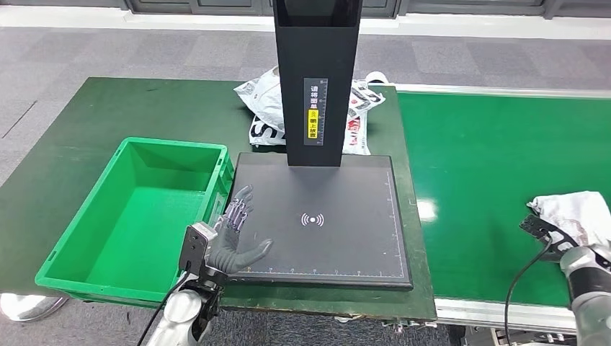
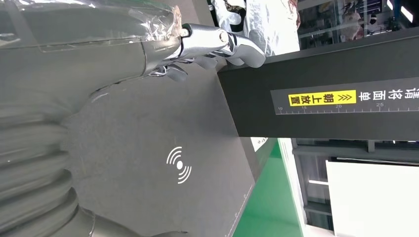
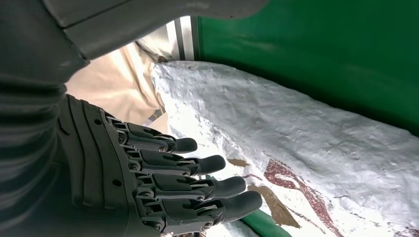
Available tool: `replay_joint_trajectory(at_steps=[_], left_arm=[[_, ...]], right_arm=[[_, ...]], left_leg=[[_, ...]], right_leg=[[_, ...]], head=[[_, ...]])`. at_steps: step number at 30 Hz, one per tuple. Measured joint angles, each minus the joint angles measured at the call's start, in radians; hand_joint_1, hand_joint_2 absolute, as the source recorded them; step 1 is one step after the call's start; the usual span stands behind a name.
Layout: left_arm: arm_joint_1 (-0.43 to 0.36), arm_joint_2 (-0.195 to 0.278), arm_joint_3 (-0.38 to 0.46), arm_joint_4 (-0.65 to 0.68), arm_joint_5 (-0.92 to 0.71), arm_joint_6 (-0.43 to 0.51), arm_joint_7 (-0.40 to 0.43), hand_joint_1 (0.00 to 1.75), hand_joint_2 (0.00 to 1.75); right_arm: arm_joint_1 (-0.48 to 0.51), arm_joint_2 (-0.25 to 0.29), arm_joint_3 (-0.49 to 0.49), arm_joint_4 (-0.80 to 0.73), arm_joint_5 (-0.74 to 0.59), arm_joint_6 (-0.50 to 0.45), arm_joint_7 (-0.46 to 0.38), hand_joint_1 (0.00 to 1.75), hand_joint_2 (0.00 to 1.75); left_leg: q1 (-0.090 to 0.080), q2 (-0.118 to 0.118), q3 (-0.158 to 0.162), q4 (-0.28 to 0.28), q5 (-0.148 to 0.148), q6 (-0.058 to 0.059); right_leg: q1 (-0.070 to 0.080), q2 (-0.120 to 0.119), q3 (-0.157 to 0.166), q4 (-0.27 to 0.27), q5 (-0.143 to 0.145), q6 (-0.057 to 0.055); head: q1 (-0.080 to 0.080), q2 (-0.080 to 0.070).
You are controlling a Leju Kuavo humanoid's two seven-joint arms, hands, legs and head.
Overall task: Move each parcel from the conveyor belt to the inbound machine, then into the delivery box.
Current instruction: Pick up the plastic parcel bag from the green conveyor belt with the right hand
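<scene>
A white crumpled parcel [image 1: 573, 210] with red print lies on the green conveyor belt [image 1: 490, 158] at its near right edge. My right hand [image 1: 546, 232] is at the parcel's near left side; in the right wrist view its dark fingers [image 3: 197, 185] stretch out flat beside the parcel [image 3: 306, 143], holding nothing. The inbound machine [image 1: 324, 216] is a black flat platform with a tall black column [image 1: 317, 79]. My left hand [image 1: 234, 232] hovers open over the platform's left edge, fingers spread. The left wrist view shows that hand [image 2: 123, 49] above the platform [image 2: 163, 128].
The green delivery box [image 1: 166, 144] stands left of the machine, with nothing in it. White printed parcels [image 1: 263, 108] lie behind the column on the dark green table [image 1: 130, 108]. A black cable [image 1: 522, 277] hangs by my right wrist.
</scene>
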Motion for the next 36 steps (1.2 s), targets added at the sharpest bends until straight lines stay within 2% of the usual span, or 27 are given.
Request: replay_joint_trajectory(at_steps=[26, 36], left_arm=[[-0.009, -0.001, 0.0, -0.002, -0.01, 0.006, 0.011, 0.0, 1.75], [-0.009, -0.002, 0.0, -0.003, -0.008, 0.01, 0.016, 0.0, 1.75]], right_arm=[[-0.02, -0.022, 0.0, 0.0, 0.03, 0.008, -0.004, 0.0, 1.75], [0.002, 0.01, 0.0, 0.01, 0.04, -0.018, -0.016, 0.0, 1.75]], left_leg=[[0.0, 0.0, 0.0, 0.0, 0.0, 0.0], [0.0, -0.001, 0.0, 0.0, 0.001, -0.001]], right_leg=[[0.0, 0.0, 0.0, 0.0, 0.0, 0.0], [0.0, -0.001, 0.0, 0.0, 0.0, 0.0]], head=[[0.0, 0.0], [0.0, 0.0]])
